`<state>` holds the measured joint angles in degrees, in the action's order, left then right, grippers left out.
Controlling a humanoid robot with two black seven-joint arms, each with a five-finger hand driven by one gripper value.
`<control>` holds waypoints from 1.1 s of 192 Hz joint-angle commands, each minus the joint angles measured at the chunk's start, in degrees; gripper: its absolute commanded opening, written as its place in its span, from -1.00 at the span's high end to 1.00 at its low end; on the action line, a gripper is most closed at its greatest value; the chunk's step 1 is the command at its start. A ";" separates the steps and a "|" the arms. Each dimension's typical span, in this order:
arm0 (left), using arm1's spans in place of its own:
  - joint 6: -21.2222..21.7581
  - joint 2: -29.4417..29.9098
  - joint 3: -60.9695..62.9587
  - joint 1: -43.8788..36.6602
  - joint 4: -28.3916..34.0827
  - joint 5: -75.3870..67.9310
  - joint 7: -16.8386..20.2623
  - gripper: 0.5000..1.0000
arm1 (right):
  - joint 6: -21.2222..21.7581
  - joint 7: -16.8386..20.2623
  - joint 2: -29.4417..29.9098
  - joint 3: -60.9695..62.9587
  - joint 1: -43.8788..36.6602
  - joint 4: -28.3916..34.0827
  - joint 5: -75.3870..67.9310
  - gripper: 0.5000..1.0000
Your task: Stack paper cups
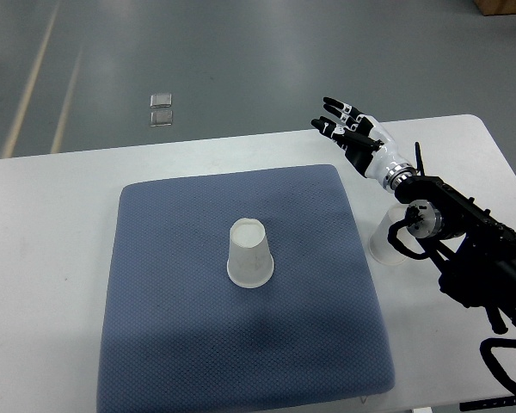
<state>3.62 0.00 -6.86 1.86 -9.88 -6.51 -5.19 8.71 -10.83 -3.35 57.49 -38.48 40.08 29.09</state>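
- The white table (52,181) filled most of the top view, with grey floor (241,60) beyond its far edge.
- A blue-grey quilted mat (198,344) lay flat on the table, roughly centred and covering much of its width.
- One white paper cup (250,253) stood upside down on the mat, rim down and base up, close to the mat's middle. Nothing touched it.
- A second cup (383,247) stood on the bare table just beside the mat's right edge. It appeared translucent white, and the forearm partly hid it; its orientation could not be determined.
- The right hand (348,131) was positioned above the table's far edge, beyond the mat's far right corner and well apart from both cups.
- The fingers (330,106) of that hand were extended and slightly spread, pointing toward the upper left of the view. The hand gripped nothing.
- The right arm (464,249) entered from the picture's right edge and ran diagonally up to the wrist. Its black forearm passed over the second cup; contact between them could not be confirmed.
- Black cables (499,361) hung in loops beside the arm near the lower right corner.
- A small pale square marking (162,110) was visible on the floor past the table.
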 commanded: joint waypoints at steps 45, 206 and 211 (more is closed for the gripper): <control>-0.01 0.00 -0.08 -0.01 0.39 0.01 0.00 -1.00 | 0.25 -0.07 0.01 -0.01 0.07 0.00 0.00 -0.70; -0.01 0.00 0.00 -0.01 0.57 0.01 0.00 -1.00 | -0.54 -0.69 0.45 0.60 0.16 -0.26 -0.70 -0.69; 0.08 0.00 0.00 -0.01 0.57 0.01 0.00 -1.00 | -0.54 -0.69 0.45 0.69 0.25 -0.26 -0.70 -0.69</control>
<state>3.62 0.00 -6.85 1.84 -9.33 -6.51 -5.19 8.44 -11.51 -2.92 58.36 -38.33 39.87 28.39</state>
